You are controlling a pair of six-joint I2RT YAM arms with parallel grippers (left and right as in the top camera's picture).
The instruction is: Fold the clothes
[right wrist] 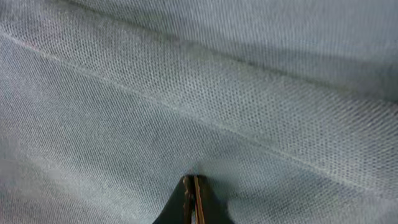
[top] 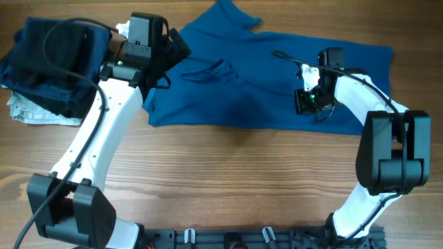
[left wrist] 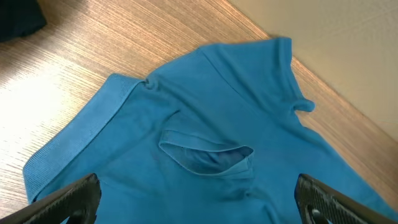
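Note:
The clothes, a mid-blue T-shirt (top: 263, 76), lie spread flat across the far half of the wooden table (top: 228, 180). My left gripper (top: 178, 47) hovers open over the shirt's left end. In the left wrist view its jaws (left wrist: 197, 183) stand wide apart above the shirt (left wrist: 205, 99), with a small puckered fold (left wrist: 208, 155) ahead of them and nothing between them. My right gripper (top: 308, 91) points down onto the shirt's right half. In the right wrist view its tips (right wrist: 193, 182) are shut together, pinching the knit fabric (right wrist: 186, 81), and a seam runs diagonally past them.
A pile of dark navy and black folded garments (top: 48, 62) sits at the far left on a whitish patterned cloth (top: 28, 111). A corner of the dark pile (left wrist: 18, 15) shows in the left wrist view. The table's far edge (left wrist: 311, 62) runs just behind the shirt.

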